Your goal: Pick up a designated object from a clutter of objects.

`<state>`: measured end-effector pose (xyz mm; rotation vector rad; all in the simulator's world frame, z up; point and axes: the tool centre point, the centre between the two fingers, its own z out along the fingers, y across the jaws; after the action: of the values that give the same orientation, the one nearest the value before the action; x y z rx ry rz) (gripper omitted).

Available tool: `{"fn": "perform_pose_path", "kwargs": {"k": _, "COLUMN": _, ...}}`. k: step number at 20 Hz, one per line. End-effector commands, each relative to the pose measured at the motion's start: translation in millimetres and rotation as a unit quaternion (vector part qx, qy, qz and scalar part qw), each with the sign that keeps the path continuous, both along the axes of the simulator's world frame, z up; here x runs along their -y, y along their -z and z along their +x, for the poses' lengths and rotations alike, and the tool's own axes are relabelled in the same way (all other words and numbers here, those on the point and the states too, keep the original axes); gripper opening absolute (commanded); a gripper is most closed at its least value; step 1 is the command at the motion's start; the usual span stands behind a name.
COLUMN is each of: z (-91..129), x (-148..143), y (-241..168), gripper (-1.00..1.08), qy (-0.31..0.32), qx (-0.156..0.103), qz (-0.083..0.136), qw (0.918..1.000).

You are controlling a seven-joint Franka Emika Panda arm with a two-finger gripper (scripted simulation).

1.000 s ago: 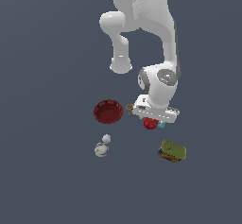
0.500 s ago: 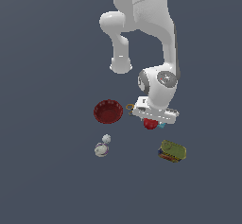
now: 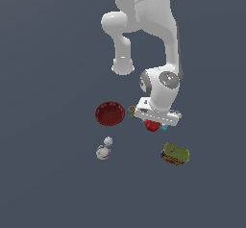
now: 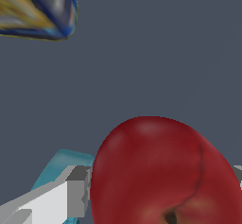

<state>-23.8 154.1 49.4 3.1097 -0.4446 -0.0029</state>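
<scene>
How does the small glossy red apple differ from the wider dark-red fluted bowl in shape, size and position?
The small glossy red apple is round and solid; the dark-red fluted bowl is open and shallow. The apple is smaller than the bowl. The apple sits between the fingers of the end effector; the bowl lies apart, toward the exterior view's left. Both are red.

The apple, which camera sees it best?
The wrist view. There the apple looks huge, sitting between the gripper's fingers. The exterior view shows only a small red bit under the gripper.
</scene>
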Motion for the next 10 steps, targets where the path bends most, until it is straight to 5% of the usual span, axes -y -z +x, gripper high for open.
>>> {"fn": "perform_pose_path", "kwargs": {"k": 1, "z": 0.9, "x": 3.5, "y": -5.9, "gripper": -1.00, "qy": 0.000, "qx": 0.001, "qz": 0.000, "qw": 1.0000}}
{"fn": "perform_pose_path", "kwargs": {"k": 10, "z": -1.1, "x": 35.4, "y": -49.3, "gripper": -1.00, "qy": 0.000, "qx": 0.001, "qz": 0.000, "qw": 1.0000}}
